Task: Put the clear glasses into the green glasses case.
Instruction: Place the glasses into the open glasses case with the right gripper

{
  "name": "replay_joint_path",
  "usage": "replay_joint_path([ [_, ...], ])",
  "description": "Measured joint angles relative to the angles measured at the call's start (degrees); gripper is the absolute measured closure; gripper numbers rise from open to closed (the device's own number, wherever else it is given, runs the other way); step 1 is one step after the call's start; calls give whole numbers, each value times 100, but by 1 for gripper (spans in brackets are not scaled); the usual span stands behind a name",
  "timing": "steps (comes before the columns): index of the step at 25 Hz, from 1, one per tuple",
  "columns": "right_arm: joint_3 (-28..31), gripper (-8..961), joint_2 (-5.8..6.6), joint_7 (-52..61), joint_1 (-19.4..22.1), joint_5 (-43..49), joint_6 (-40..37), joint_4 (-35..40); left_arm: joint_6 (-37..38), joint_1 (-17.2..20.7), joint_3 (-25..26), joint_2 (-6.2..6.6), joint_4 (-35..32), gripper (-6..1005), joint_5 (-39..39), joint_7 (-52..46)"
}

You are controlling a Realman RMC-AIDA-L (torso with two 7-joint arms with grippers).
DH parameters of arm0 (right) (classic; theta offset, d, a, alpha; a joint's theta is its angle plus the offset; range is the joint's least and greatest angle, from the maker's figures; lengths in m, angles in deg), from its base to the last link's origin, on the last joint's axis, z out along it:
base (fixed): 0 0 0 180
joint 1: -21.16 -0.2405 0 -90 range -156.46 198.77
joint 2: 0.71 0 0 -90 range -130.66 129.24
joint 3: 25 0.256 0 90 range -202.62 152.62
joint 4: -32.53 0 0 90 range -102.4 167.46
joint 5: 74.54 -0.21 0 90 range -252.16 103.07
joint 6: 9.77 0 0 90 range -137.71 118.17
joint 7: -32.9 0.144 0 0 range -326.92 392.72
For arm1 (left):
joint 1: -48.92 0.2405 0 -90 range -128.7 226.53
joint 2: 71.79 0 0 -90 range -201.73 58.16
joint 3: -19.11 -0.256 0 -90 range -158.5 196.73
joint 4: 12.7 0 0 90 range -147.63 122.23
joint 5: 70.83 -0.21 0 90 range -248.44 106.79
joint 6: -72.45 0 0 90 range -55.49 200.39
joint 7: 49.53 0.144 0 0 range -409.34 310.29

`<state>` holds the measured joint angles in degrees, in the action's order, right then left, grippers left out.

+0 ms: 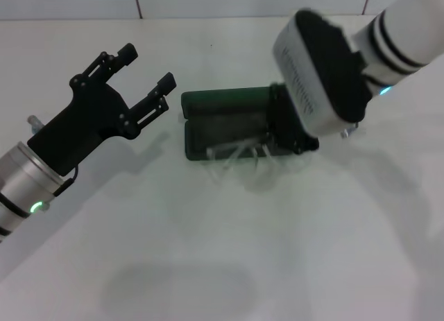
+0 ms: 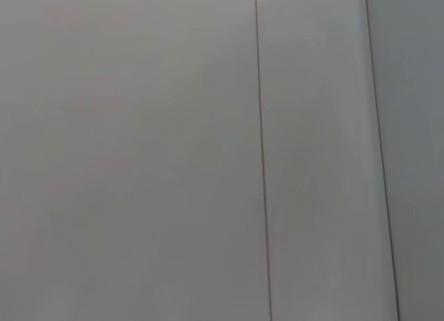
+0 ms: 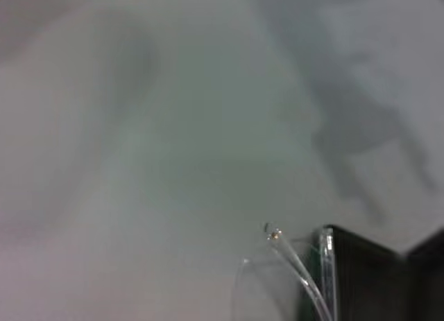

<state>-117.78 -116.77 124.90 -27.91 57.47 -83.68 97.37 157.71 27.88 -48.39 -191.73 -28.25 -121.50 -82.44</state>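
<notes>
On white tabletop (image 1: 222, 252), open green glasses case (image 1: 229, 127); clear glasses (image 1: 236, 153) held above it, transparent arms poking over front rim. Right gripper (image 1: 295, 144) at case's end, gripping the glasses. Left gripper (image 1: 142, 82) beside case, fingers spread, empty. Best lowered fully inside, gently, before closing lid.

Your left tool (image 1: 147, 77) is matte black on a silver wrist with a green light; your right arm (image 1: 409, 30) is white, black-banded.
</notes>
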Motion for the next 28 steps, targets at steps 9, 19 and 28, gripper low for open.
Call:
replay_joint_path([
  [9, -409, 911, -20, 368, 548, 361, 1283, 569, 40, 46, 0, 7, -37, 232, 8, -28],
  [19, -1252, 865, -21, 594, 787, 542, 2406, 353, 38, 31, 0, 1, -5, 232, -2, -9],
  [28, -1245, 658, -21, 625, 878, 491, 2373, 514, 23, 5, 0, -2, 0, 232, -4, -30],
])
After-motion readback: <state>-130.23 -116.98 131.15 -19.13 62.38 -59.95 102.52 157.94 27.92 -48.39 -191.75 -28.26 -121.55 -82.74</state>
